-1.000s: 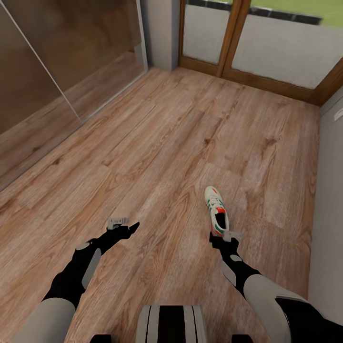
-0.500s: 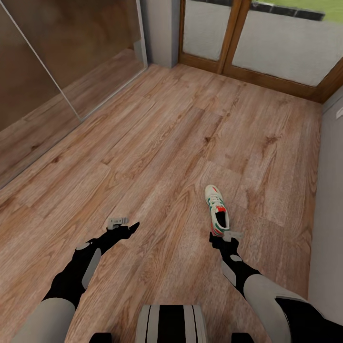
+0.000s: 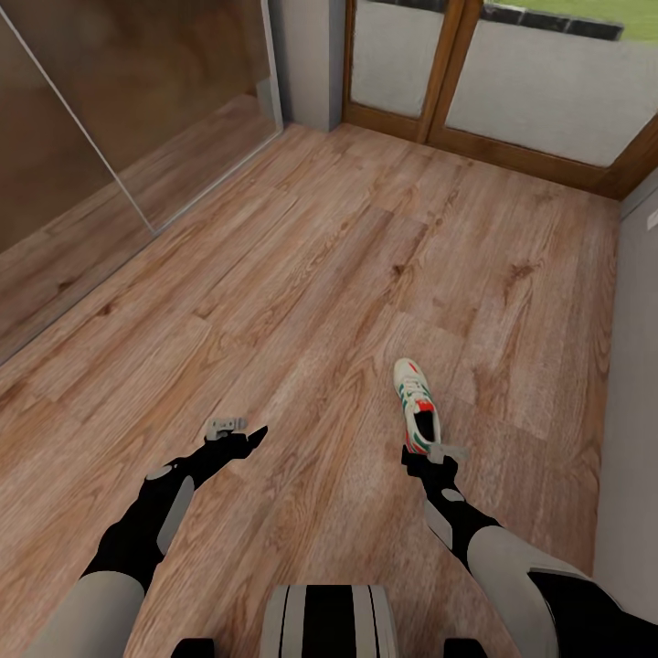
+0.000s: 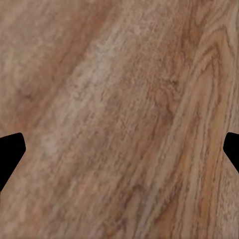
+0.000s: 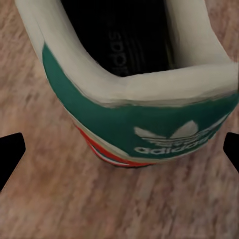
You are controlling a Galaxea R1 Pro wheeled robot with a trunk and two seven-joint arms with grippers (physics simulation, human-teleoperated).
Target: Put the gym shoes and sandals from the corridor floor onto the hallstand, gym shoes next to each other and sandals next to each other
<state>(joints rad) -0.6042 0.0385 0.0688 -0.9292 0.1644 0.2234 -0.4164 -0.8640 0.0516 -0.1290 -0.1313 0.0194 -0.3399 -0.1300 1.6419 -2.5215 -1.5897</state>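
Underfoot, the light brown wood-grain plank corridor floor [image 3: 302,274] spreads wide and bare around the one white lace-up gym shoe with green side stripes and a red-orange tongue [image 3: 416,407], which lies flat on the planks with its toe pointing toward the wood-framed glass doors [image 3: 512,82]. Well off to the shoe's left runs a glossy brown sliding panel wall [image 3: 100,119]; close on its right stands a plain grey wall [image 3: 631,393], leaving only a narrow strip of floor on that side. Ahead of the toe the planks lie open up to the door frame.

Just behind the shoe's heel sits the black right gripper [image 3: 429,454]; in its wrist view the fingertips [image 5: 11,154] stand spread wide at either side of the green heel patch [image 5: 149,127], clear of it. Far to the shoe's left, the black left gripper [image 3: 239,437] hovers over bare planks, its fingertips [image 4: 10,154] likewise parted wide with nothing between them.
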